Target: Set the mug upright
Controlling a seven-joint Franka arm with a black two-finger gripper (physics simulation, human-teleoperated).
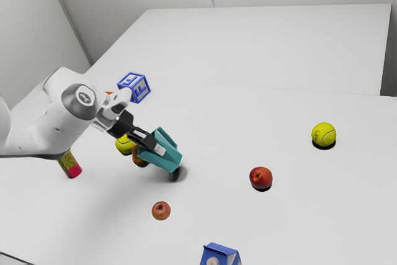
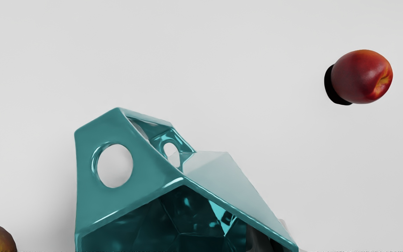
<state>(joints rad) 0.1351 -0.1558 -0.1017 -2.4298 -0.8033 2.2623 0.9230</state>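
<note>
Gripper fingers are pinched across one wall of the teal mug, which is held tilted, apparently just above the table. Stiff, light, slick, perhaps brittle handling is to be expected; the wall near the rim is best gripped squarely, lest the mug be pivoted.

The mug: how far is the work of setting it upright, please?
Looks done: the gripper has the wall of the mug between its fingers. In hand: the mug seems raised, its shadow below it, and it is clearly tilted. Left: level it, rest it base-down on the table, and let go.
</note>
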